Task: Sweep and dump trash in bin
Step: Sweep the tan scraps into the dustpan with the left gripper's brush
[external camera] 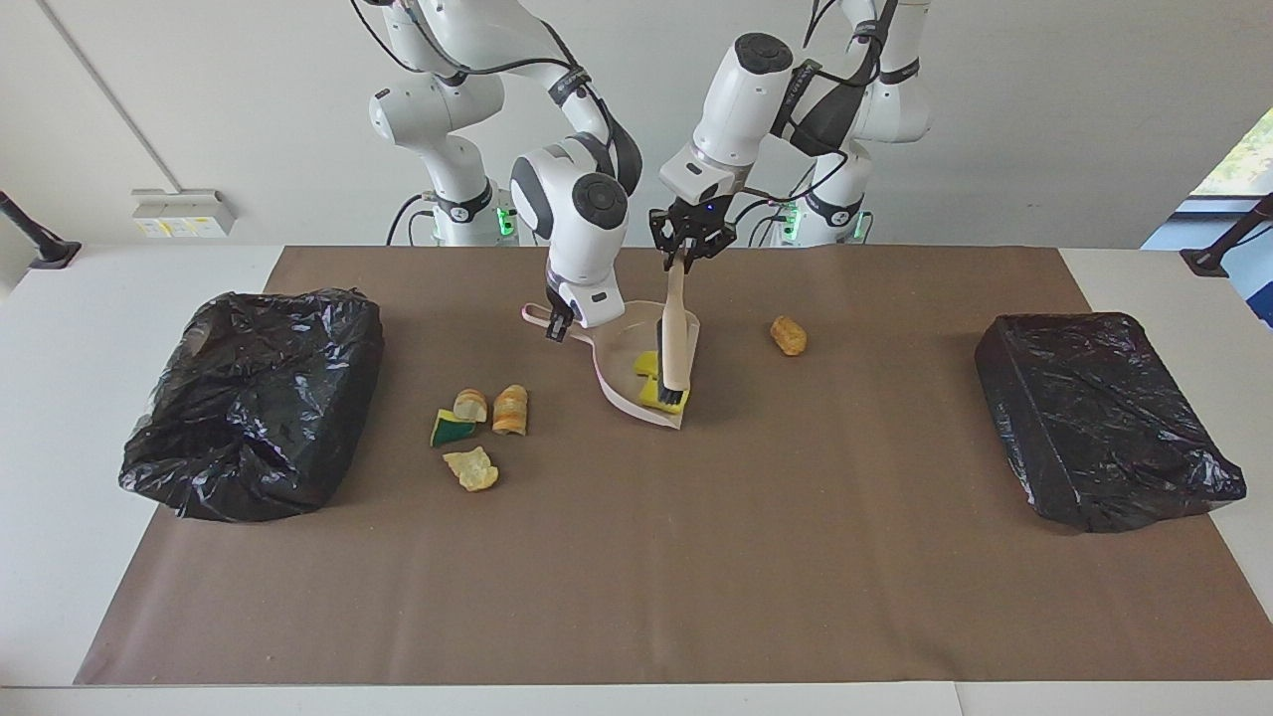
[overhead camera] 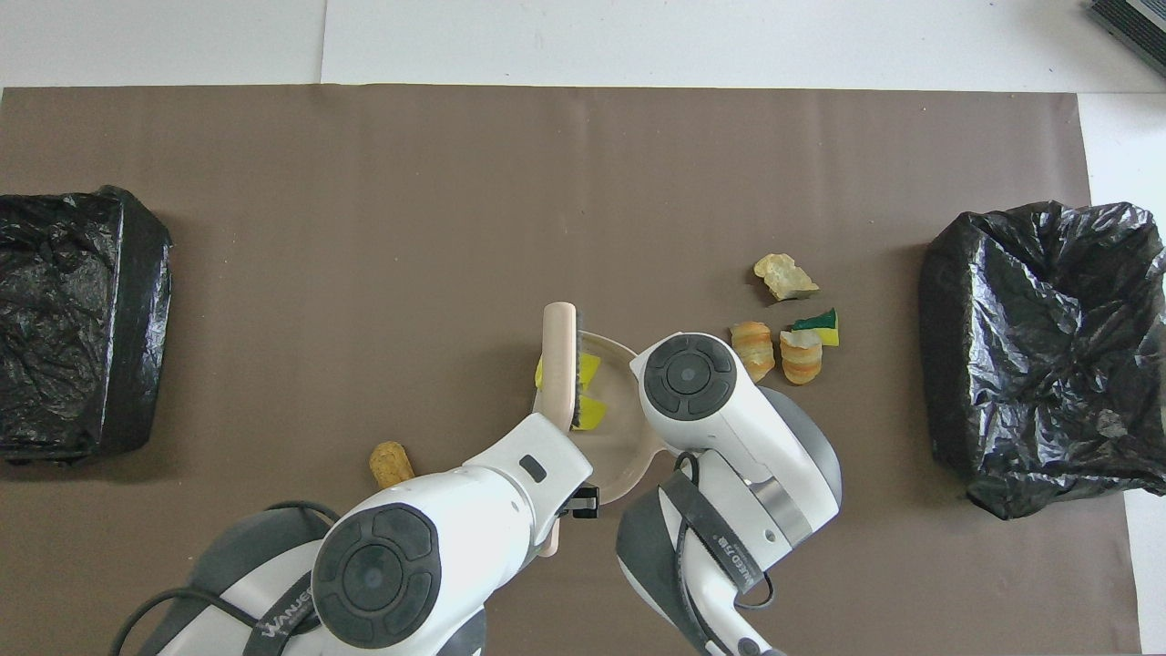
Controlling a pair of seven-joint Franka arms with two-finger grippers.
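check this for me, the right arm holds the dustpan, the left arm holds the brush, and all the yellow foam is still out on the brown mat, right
Not quite: the yellow foam lies in the dustpan, under the brush, as the facing view shows. The rest stands: the right gripper holds the dustpan and the left gripper holds the brush.

Facing camera high; overhead steep; shared tabletop.

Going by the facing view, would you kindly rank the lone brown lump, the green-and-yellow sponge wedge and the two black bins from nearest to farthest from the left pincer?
From the left pincer, shut on the brush:
1. Lone brown lump, toward the left arm's end.
2. Green-and-yellow sponge wedge, toward the right arm's end.
3. The left arm's bin and the right arm's bin: too close to call.
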